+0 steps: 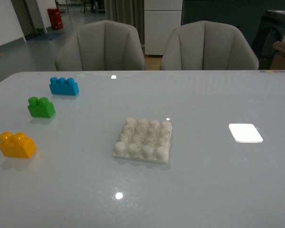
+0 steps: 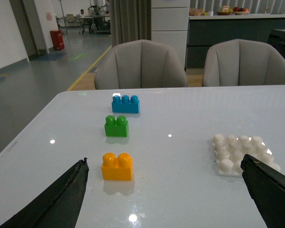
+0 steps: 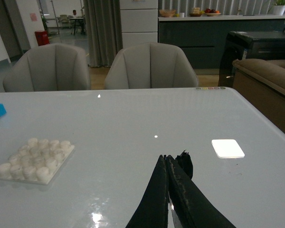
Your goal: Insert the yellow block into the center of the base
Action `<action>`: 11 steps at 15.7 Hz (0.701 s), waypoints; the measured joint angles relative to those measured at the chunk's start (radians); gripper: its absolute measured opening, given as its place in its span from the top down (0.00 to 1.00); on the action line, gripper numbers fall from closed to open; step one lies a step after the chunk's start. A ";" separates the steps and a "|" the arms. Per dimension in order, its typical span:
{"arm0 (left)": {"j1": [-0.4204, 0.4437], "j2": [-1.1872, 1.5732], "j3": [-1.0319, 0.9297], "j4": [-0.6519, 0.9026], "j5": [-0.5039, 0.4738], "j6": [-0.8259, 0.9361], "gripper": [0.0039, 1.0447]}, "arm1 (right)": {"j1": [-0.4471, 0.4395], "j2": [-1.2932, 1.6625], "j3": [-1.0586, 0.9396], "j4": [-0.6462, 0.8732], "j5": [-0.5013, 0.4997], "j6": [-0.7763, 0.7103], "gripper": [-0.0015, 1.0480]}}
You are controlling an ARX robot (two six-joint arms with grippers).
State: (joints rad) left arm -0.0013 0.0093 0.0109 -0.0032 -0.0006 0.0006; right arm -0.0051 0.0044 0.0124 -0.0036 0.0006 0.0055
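Note:
The yellow block (image 1: 16,144) sits on the table at the front left; it also shows in the left wrist view (image 2: 117,166). The base (image 1: 143,140) lies at the table's middle, bare of bricks, and shows in the left wrist view (image 2: 241,153) and the right wrist view (image 3: 34,159). My left gripper (image 2: 164,166) is open and empty, above the table, with the yellow block just inside its left finger (image 2: 61,197) and the base by the other. My right gripper (image 3: 165,159) is shut and empty, above bare table to the right of the base. Neither arm shows in the front view.
A green two-stud brick (image 1: 41,107) and a blue three-stud brick (image 1: 64,86) stand behind the yellow block on the left. A bright patch of reflected light (image 1: 245,133) lies at the right. Two grey chairs (image 1: 100,46) stand beyond the far edge.

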 joint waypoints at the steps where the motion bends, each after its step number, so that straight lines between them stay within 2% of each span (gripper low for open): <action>1: 0.000 0.000 0.000 0.000 0.000 0.000 0.06 | 0.000 0.000 0.000 0.000 0.000 0.000 0.98; 3: 0.000 0.000 0.000 0.000 0.000 0.000 0.06 | 0.000 0.000 0.000 0.000 0.000 -0.001 0.79; 9: 0.000 0.000 0.000 0.000 0.000 0.000 0.06 | 0.000 0.000 0.000 0.000 0.000 -0.001 0.09; 10: 0.000 0.000 0.000 0.000 0.000 0.000 0.06 | 0.000 0.000 0.000 0.000 0.000 0.000 0.05; 11: -0.015 0.012 0.017 -0.068 -0.040 -0.025 0.06 | 0.000 0.000 0.000 0.000 0.000 0.000 0.07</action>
State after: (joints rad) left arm -0.0162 0.0216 0.0277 -0.0711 -0.0410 -0.0242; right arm -0.0051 0.0044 0.0124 -0.0032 0.0006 0.0051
